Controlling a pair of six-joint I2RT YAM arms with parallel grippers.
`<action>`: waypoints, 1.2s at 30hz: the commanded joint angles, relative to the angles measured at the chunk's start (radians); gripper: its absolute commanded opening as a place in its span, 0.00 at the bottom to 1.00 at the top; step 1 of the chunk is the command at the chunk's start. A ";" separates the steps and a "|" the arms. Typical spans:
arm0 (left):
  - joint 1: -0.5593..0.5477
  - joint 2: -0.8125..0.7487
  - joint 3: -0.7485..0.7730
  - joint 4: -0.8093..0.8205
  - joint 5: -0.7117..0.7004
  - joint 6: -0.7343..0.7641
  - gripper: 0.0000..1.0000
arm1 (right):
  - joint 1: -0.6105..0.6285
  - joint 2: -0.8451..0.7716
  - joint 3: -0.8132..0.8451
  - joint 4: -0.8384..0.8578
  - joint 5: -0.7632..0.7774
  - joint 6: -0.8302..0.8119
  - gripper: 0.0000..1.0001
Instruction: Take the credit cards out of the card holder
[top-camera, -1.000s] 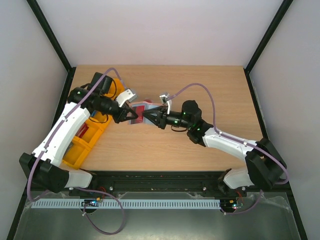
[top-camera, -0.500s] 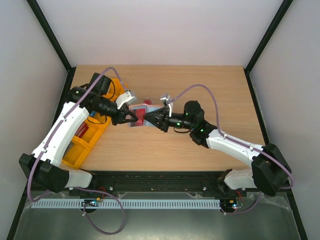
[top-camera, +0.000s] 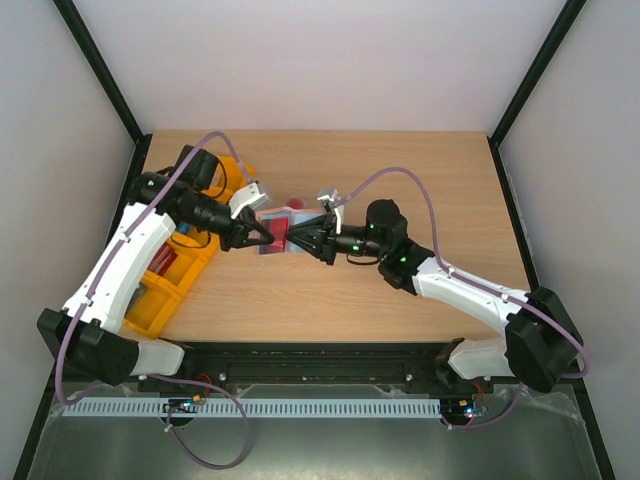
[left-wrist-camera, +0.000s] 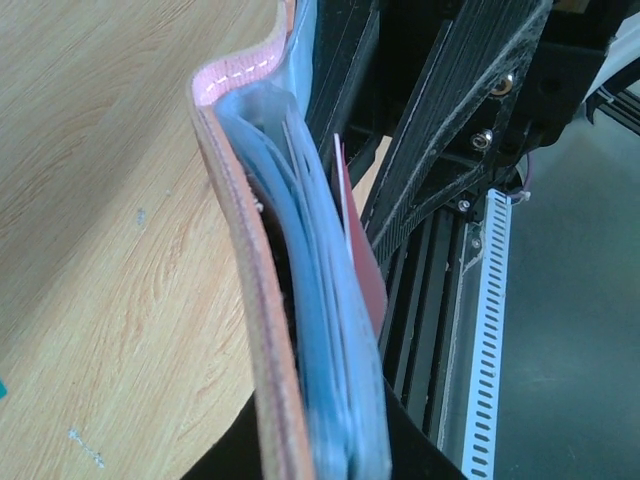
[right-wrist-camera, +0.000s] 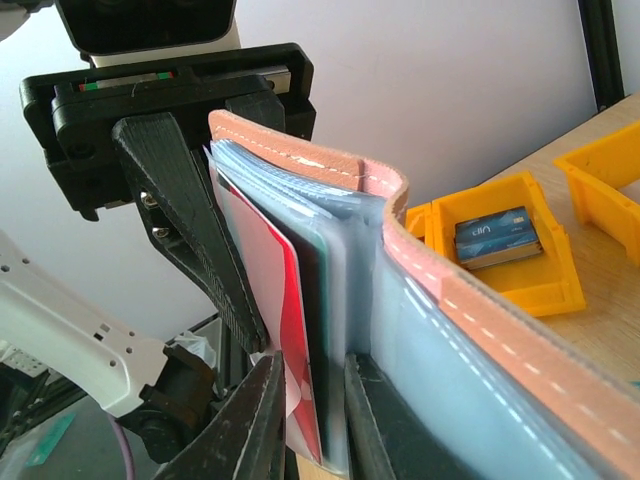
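Above the middle of a wooden table, two robot arms meet fingertip to fingertip with a card holder between them, seemingly lifted clear of the surface. The left gripper is clamped tight on one edge of the holder. The salmon-pink leather cover faces outward, and a stack of pale blue plastic sleeves fans out inside. This grip looks meant to steady the holder edge-on, so that the pockets face the other arm.

The right gripper comes in from the opposite side with its fingers nearly together. It pinches the credit cards where they stick out of a sleeve: a red card and, just behind it, a teal one. Both cards sit mostly inside the holder, so neither is out yet. The step in hand appears to be the pull.

On the left of the table stand orange bins, well apart from the holder. One compartment holds a small dark blue pack.

What may hinder the pull is the tight packing. The sleeves press against the cards, and the two grippers' fingers stand just beside each other, leaving little room. A loose sleeve could come along with the cards.
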 joint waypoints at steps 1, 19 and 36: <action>-0.023 -0.010 0.043 -0.061 0.258 0.077 0.02 | 0.010 0.039 0.029 0.015 0.007 -0.017 0.18; -0.025 0.004 -0.059 0.189 0.107 -0.183 0.05 | 0.042 -0.032 0.013 0.214 -0.285 0.008 0.29; -0.038 -0.036 -0.038 0.135 0.097 -0.140 0.02 | -0.024 -0.125 -0.032 0.167 0.111 0.195 0.32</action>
